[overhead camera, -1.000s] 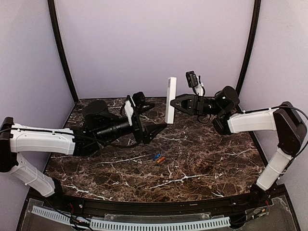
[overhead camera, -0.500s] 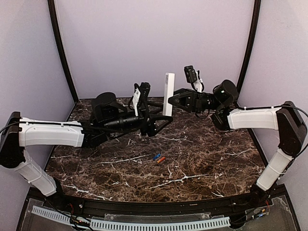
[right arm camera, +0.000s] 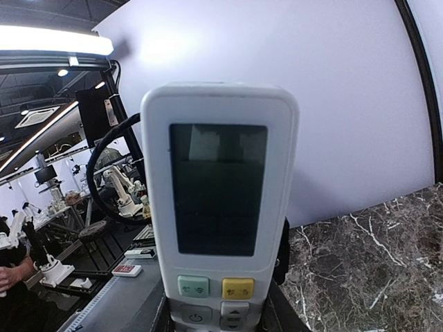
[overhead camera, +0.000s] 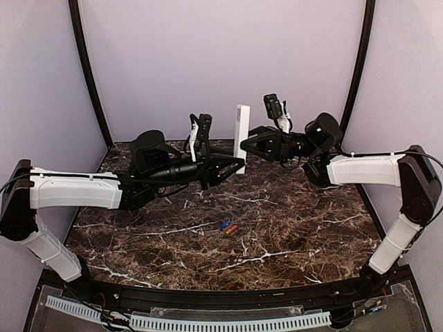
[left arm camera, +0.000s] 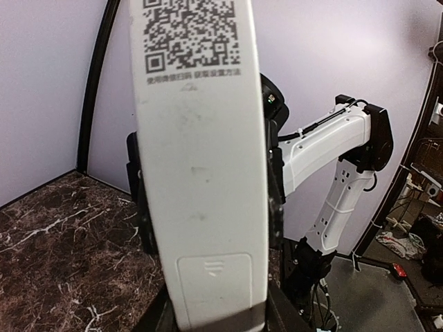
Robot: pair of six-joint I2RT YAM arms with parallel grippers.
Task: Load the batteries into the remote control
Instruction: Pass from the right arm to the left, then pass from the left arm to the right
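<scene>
The slim white plastic remote control (left arm camera: 201,173) bears a black QR code (left arm camera: 190,31) on its back, with small Chinese characters (left arm camera: 194,76) beneath. On its front, a grey button (right arm camera: 196,317) shows a power symbol.

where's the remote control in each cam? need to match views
Top external: remote control stands upright at centre back, held above the table.
Left wrist: fills the centre, its back with the QR code facing the camera.
Right wrist: centre, display side facing the camera.
Shared landmark: marble tabletop.
</scene>
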